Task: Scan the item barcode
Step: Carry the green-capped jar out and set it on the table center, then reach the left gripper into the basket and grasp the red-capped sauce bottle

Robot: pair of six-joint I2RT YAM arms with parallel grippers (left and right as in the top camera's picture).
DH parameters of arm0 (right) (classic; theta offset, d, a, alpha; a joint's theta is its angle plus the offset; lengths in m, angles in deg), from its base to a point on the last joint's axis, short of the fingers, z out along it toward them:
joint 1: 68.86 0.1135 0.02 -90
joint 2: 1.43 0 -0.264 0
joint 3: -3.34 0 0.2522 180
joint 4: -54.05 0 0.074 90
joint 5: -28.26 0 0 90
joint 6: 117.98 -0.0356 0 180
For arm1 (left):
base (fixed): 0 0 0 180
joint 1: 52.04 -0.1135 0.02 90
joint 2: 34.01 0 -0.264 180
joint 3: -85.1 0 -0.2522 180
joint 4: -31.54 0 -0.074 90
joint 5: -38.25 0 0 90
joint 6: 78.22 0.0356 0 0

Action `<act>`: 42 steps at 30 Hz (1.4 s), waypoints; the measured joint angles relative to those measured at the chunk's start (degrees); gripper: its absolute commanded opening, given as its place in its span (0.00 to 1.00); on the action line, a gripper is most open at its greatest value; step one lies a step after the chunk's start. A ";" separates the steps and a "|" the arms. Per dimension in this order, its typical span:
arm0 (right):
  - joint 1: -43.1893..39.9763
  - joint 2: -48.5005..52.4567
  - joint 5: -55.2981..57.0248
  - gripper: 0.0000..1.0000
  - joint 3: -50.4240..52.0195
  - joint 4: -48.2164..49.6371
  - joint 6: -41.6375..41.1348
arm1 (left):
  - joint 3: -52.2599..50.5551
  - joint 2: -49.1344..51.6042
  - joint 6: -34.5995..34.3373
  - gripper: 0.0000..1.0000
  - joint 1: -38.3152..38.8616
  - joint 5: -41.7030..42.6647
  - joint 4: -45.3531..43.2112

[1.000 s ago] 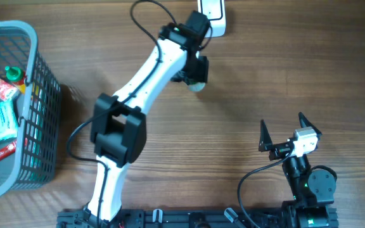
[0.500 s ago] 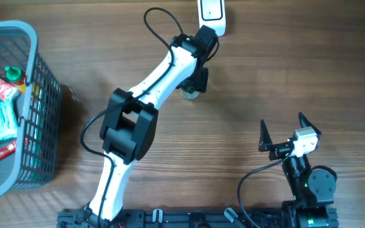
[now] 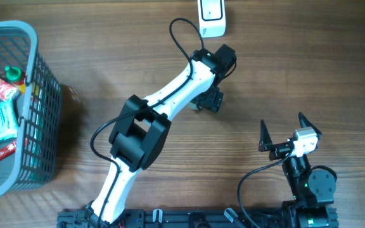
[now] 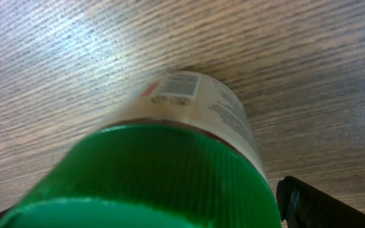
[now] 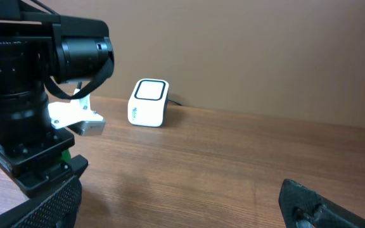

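Far to the left of the left pincer (image 3: 209,101), at the edge of the wooden counter (image 3: 309,63), stands a grey-blue basket (image 3: 40,114) with some packets and a green-capped thing inside. The left pincer hangs over the middle of the counter, directly above the bottle (image 4: 189,145), which is the item to scan. In the left wrist view the green cap of the bottle is very close to the camera and fills the space between the fingers. Under the cap is a pale label with small print, blurred, and the other end of the bottle points down toward the counter. One dark finger (image 4: 334,206) shows just beside the cap at its right, but I cannot tell whether the left pincer presses the bottle or stands free of it. The white scanner (image 3: 211,16) stands beyond the left pincer, near it, at the far edge of the counter and apart from the bottle. The right pincer (image 3: 284,132) is well to the right of the left one and nearer to the robot's base, with its fingers spread wide and nothing between them.
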State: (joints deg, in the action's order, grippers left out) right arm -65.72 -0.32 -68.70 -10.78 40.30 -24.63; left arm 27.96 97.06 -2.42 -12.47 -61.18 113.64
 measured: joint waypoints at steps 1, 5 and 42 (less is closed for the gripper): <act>0.00 0.00 -0.02 1.00 0.00 0.00 0.00 | 0.00 -0.35 0.04 1.00 -0.17 -0.31 0.02; 0.00 0.00 -0.02 1.00 0.00 0.00 0.00 | 0.26 -5.77 0.22 1.00 -2.03 -3.89 -0.42; 0.00 0.00 0.00 1.00 0.00 0.00 0.00 | 7.34 -24.09 -15.52 1.00 -74.07 5.68 1.31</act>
State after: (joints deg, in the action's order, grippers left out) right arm -65.72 -0.32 -68.70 -10.78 40.30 -24.63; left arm 35.30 72.97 -17.94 -86.54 -55.49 114.95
